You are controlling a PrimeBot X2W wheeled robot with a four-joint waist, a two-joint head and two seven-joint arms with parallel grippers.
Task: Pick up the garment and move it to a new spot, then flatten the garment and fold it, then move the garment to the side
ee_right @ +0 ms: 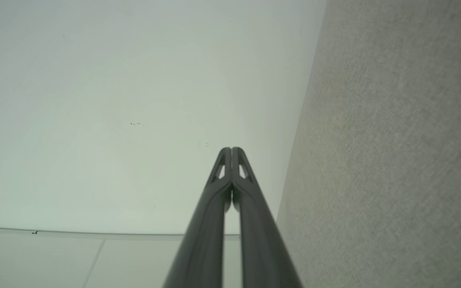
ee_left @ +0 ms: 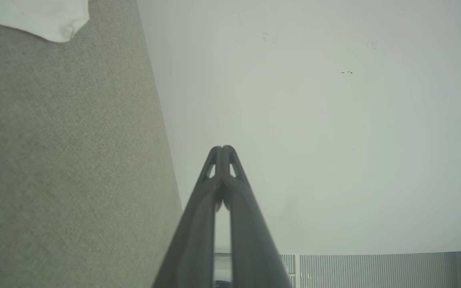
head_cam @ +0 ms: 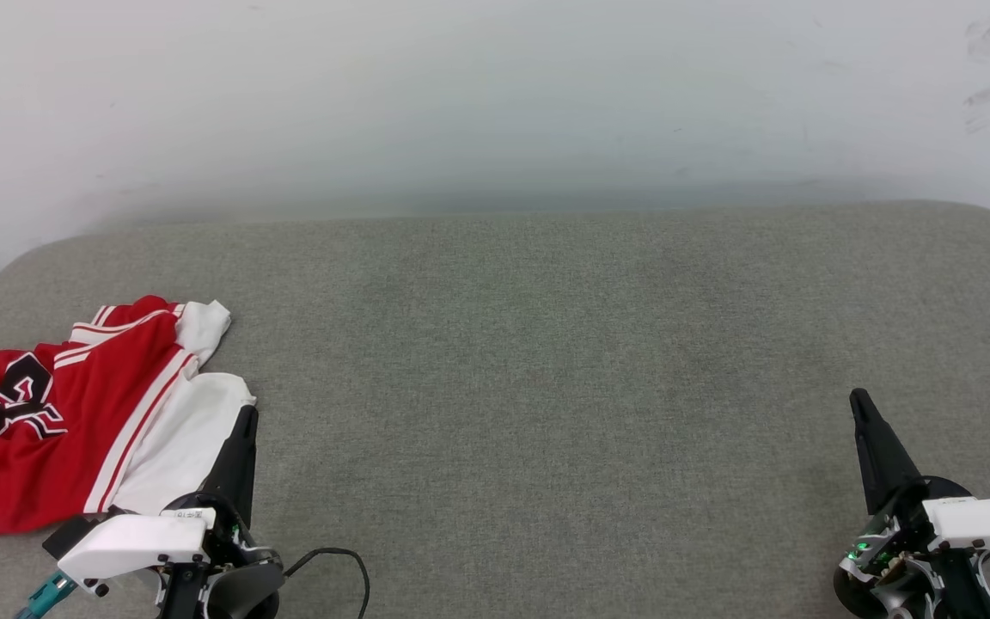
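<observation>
The garment (head_cam: pixel 74 413), a red T-shirt with white sleeves, striped trim and a black-and-white chest graphic, lies crumpled at the left end of the grey cushion (head_cam: pixel 546 387). My left gripper (head_cam: pixel 247 414) stands just right of its white sleeve, shut and holding nothing. A white corner of the garment (ee_left: pixel 50 22) shows at the top left of the left wrist view, where the left gripper (ee_left: pixel 222 149) has its tips pressed together. My right gripper (head_cam: pixel 858 397) is at the lower right, far from the garment, shut and empty. Its tips meet in the right wrist view (ee_right: pixel 231 150).
A pale wall (head_cam: pixel 495 103) rises behind the cushion's back edge. A black cable (head_cam: pixel 340 563) loops beside the left wrist. The cushion's rounded corners fall away at far left and far right.
</observation>
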